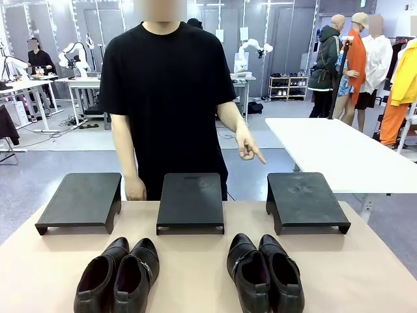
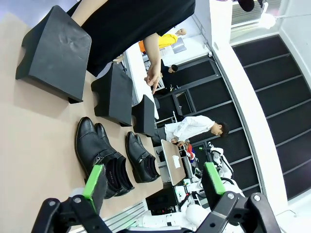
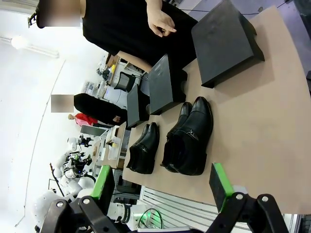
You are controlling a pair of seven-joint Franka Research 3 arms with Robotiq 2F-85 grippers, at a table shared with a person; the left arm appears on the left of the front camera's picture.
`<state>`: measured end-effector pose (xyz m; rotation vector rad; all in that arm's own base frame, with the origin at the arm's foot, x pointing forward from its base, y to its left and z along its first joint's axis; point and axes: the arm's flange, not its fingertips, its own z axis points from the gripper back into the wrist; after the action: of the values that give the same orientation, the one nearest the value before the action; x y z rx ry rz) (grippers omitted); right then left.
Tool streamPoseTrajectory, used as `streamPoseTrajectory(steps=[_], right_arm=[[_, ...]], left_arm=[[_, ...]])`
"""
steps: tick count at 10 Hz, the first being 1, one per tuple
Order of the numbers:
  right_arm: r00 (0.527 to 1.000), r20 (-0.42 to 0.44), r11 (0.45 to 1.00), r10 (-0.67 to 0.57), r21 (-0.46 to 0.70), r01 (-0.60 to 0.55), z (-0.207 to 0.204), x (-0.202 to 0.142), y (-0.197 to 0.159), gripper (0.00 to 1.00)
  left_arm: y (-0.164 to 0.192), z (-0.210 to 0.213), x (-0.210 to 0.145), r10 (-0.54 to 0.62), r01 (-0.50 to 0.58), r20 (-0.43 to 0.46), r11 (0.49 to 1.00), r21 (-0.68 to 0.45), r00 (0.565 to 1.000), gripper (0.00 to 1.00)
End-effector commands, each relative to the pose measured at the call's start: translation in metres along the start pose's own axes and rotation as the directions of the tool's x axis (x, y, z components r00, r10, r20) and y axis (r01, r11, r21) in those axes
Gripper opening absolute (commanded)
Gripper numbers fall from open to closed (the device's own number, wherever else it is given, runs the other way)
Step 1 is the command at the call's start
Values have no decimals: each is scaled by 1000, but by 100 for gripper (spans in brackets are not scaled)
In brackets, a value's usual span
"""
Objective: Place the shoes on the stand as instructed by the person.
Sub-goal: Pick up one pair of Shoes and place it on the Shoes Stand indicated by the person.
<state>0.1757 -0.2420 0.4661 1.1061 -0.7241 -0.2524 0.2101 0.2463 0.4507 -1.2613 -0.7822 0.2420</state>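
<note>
Two pairs of glossy black shoes sit near the table's front edge, the left pair (image 1: 117, 277) before the gap between the left and middle stands and the right pair (image 1: 264, 270) between the middle stand (image 1: 190, 199) and the right stand (image 1: 305, 195). The person's hand (image 1: 249, 149) points down toward the right stand. My left gripper (image 2: 154, 182) hangs open above the table, apart from the nearer pair (image 2: 99, 155). My right gripper (image 3: 163, 182) is open too, with nothing between its fingers, short of the nearer pair (image 3: 189, 138).
The person's other hand (image 1: 135, 189) rests at the table's far edge between the left and middle stands. A white table (image 1: 339, 150) stands behind at the right. Bare tan tabletop (image 1: 195, 274) lies between the two pairs.
</note>
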Motion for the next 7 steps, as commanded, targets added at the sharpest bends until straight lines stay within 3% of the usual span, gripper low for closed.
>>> streamPoseTrajectory(steps=[1,3,5,7], right_arm=[[1000,8,1000,24,12,-24,2,2,0,100],[1000,0,1000,0,0,0,0,0,0,100],[984,-168,986,55,-146,-80,-33,6,61,100],[931,-362,953,46,-262,-150,-101,24,109,100]], left_arm=[[1,1,2,-17,17,6,1000,-22,1000,100],[1,1,2,-17,17,6,1000,-22,1000,100],[1,1,2,-17,17,6,1000,-22,1000,100],[1,1,2,-17,17,6,1000,-22,1000,100]])
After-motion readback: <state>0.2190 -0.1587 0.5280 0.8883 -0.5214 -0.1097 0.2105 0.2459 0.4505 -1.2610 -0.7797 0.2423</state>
